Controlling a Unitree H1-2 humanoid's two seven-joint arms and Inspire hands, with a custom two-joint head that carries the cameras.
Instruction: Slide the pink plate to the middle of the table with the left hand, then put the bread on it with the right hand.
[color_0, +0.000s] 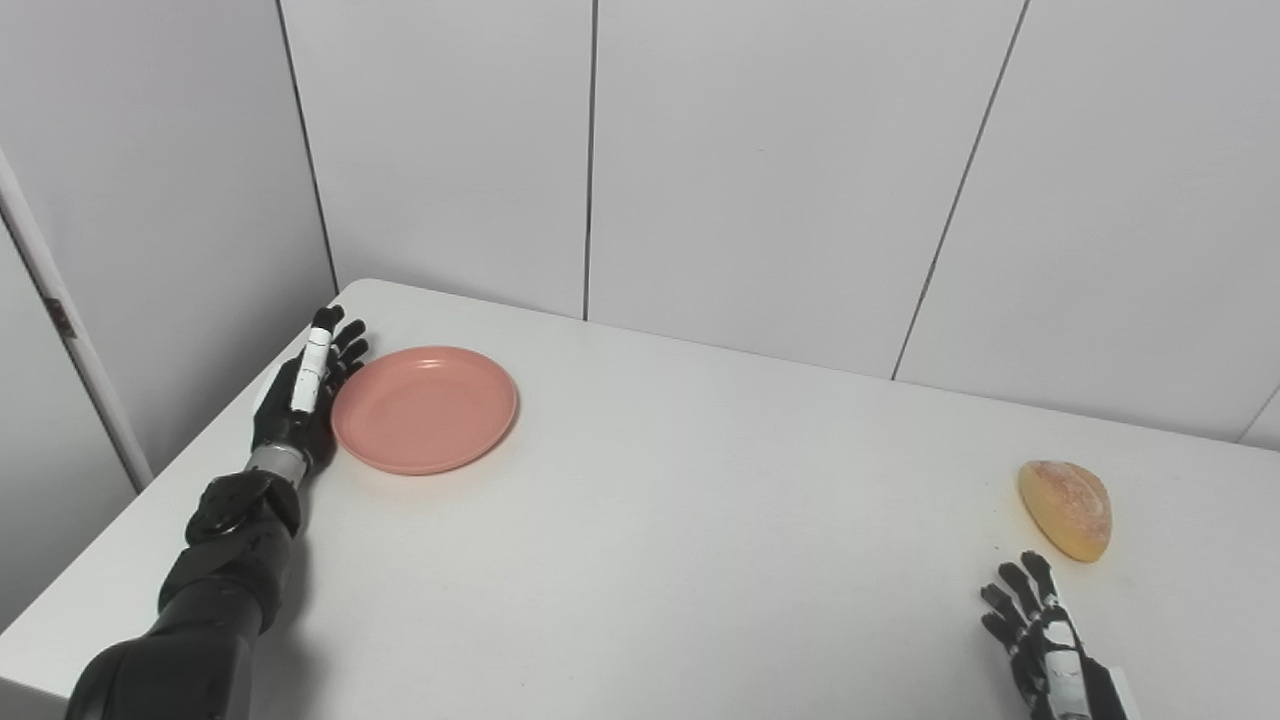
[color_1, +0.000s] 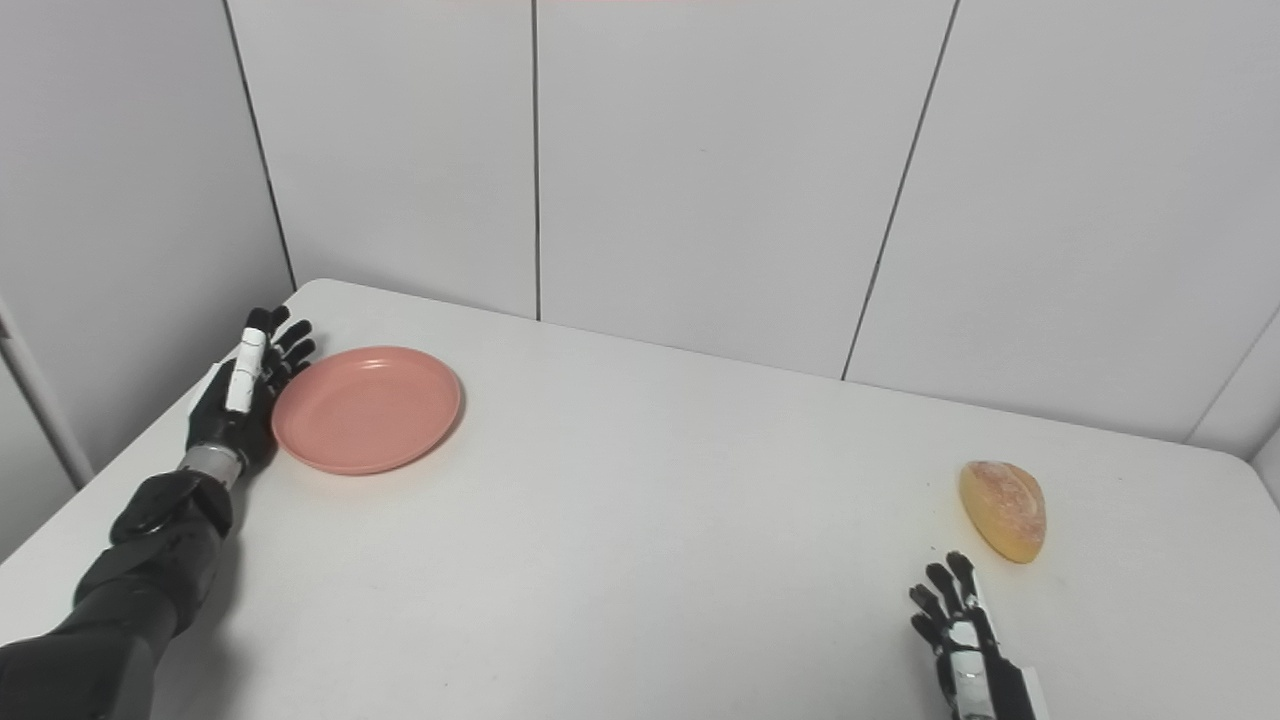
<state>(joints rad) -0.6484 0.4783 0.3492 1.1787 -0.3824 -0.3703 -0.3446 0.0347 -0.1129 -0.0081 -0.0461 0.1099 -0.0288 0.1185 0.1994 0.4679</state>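
We list the following.

Table: white, matte, with a rounded far-left corner, set into a corner of pale grey wall panels divided by thin dark seams.

Pink plate: round, shallow, with a raised rim, lying flat and empty on the far-left part of the table, near the left edge and well short of the middle.

Bread: a golden-brown, half-round piece with a paler dusted top, lying on the right side of the table, well apart from the plate.

Left hand: black, with a white strip along one finger, standing on edge just beside the plate's left rim. We see its fingers extended and only a little apart, pointing toward the back wall, with nothing gripped. The palm side faces the plate; we cannot tell whether it touches the rim or stops a hair short. The dark forearm runs back along the left edge of the table to the bottom corner of the view.

Right hand: black with white segments, low at the bottom right, just this side of the bread and not touching it. We see its fingers spread and pointing up-table, empty.
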